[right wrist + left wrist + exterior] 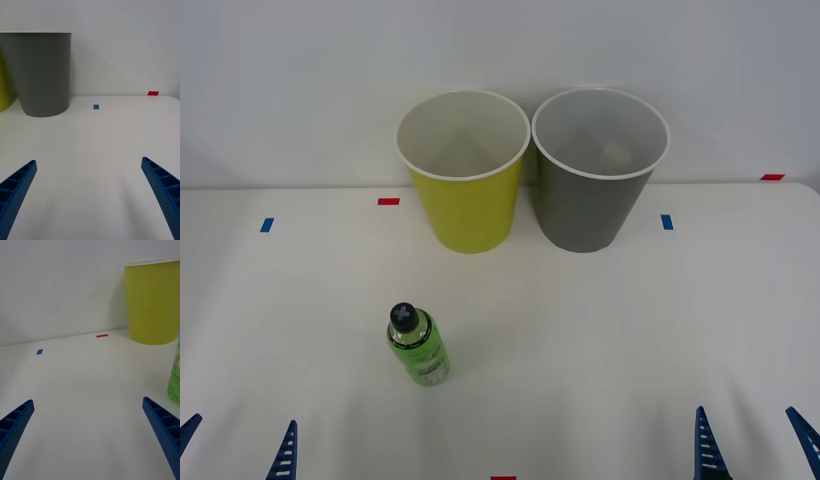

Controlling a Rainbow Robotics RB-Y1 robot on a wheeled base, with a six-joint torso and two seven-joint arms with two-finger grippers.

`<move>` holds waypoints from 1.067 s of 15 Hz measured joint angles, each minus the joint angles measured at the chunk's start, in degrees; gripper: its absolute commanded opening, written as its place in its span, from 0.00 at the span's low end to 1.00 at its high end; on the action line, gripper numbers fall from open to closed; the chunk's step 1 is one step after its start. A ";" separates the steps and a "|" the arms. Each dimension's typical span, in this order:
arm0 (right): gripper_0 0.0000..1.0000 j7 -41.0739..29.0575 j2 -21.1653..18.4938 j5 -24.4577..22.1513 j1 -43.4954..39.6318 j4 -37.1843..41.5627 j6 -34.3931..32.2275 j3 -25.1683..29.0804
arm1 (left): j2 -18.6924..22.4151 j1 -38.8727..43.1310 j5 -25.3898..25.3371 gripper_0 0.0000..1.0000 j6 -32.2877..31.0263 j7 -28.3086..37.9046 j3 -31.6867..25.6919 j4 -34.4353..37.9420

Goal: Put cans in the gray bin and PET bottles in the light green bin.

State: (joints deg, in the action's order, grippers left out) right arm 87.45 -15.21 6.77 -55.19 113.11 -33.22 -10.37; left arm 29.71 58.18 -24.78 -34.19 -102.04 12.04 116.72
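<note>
Grabbing the green bottle (418,346) comes first: it's upright, near-left. Your left gripper (235,450) is spread and closest; the right gripper (755,445), also spread, waits. Pinch its body, then lift over the light green bin (463,170).

Front camera looks down from above; both low wrist cameras face the bins (530,170).

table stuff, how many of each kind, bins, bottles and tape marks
Bins: 2, the light green bin and the gray bin
Bottles: 1, the green PET bottle
Tape marks: 5, red and blue
Total: 8
</note>
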 measured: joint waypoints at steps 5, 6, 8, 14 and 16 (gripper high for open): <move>0.96 0.00 0.00 0.00 0.00 0.00 0.00 0.00 | 0.00 0.00 0.00 1.00 0.00 0.00 0.00 0.00; 0.96 0.00 0.00 0.00 0.00 0.00 0.00 0.00 | 0.00 0.00 0.00 1.00 0.00 0.00 0.00 0.00; 0.96 0.00 0.00 0.00 0.00 0.00 0.00 0.00 | 0.00 0.00 0.00 1.00 0.00 0.00 0.00 0.00; 0.96 0.00 0.00 0.00 0.00 0.00 0.00 0.00 | 0.00 0.00 0.00 1.00 0.00 0.00 0.00 0.00; 0.96 0.00 0.00 0.00 0.00 0.00 0.00 0.00 | 0.00 0.00 0.00 1.00 0.00 0.00 0.00 0.00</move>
State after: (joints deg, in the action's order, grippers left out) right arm 87.45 -15.21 6.77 -55.19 113.11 -33.22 -10.37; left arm 29.71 58.18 -24.78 -34.19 -102.04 12.04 116.72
